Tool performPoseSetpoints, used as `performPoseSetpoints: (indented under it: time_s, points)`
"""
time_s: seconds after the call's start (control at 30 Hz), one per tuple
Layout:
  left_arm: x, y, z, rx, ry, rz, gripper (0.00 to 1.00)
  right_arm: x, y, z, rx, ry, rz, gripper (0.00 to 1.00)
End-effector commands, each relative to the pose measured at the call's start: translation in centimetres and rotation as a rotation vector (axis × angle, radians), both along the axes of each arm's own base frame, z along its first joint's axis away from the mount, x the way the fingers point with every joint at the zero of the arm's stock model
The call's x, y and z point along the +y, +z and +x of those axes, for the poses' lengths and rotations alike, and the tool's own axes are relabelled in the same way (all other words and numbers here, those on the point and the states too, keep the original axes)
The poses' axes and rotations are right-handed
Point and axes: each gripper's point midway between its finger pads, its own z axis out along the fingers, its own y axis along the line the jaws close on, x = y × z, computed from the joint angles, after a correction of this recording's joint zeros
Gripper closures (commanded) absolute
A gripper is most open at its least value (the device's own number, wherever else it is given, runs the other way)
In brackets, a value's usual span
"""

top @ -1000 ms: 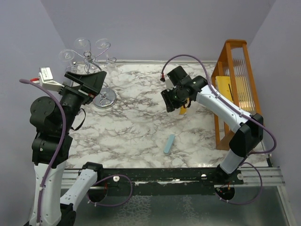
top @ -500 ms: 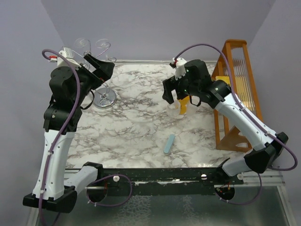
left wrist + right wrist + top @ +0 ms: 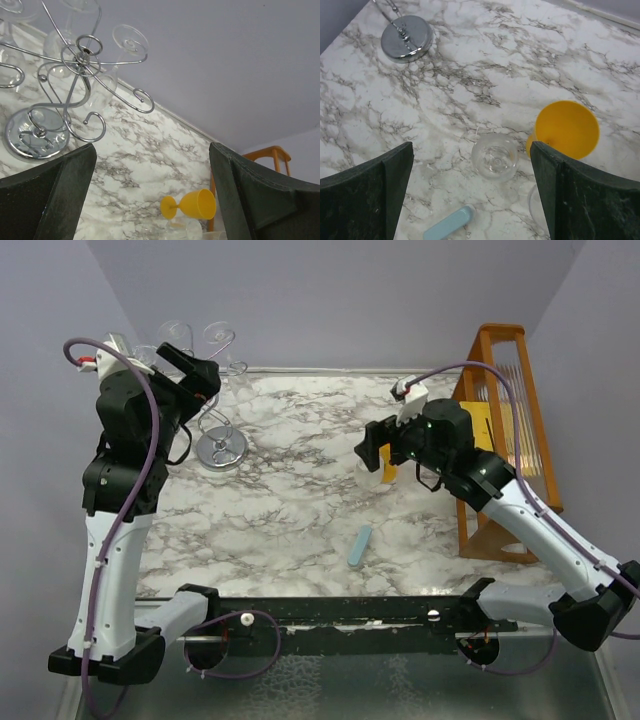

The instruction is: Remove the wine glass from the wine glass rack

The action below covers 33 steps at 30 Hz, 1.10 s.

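I am holding my right gripper (image 3: 372, 450) wide open, empty, above the wine glass (image 3: 495, 157) standing on the counter (image 3: 470, 65) by a yellow goblet (image 3: 567, 129), my left gripper (image 3: 200, 375) gaping empty beside the wine glass rack (image 3: 35, 137).

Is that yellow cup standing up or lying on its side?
Standing up. The yellow cup rests on the marble table, stem and foot pointing down.

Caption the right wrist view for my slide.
Open right pincer above a clear wine glass beside a yellow goblet on the marble table.
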Motion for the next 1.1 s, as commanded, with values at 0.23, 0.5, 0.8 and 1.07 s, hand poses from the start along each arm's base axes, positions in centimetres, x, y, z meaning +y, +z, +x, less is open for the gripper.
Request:
performPoseSetpoints:
  time_s: [0.23,0.5,0.8,1.07]
  points:
    - [4.0,5.9,-0.5,-0.119,0.199,0.057,0.03,-2.5,2.8,-4.3,0.019,-0.055,0.171,0.0]
    - [0.7,5.5,3.3,-0.051,0.048,0.062,0.05,-4.3,3.9,-7.4,0.008,-0.027,0.194,0.01]
    - [3.2,7.4,6.0,-0.074,0.098,0.101,0.05,-6.0,4.7,-9.8,-0.069,-0.006,0.227,0.0]
    - [7.3,4.9,8.5,-0.026,0.156,0.022,0.05,-6.8,5.2,-9.9,-0.132,-0.009,0.202,0.0]
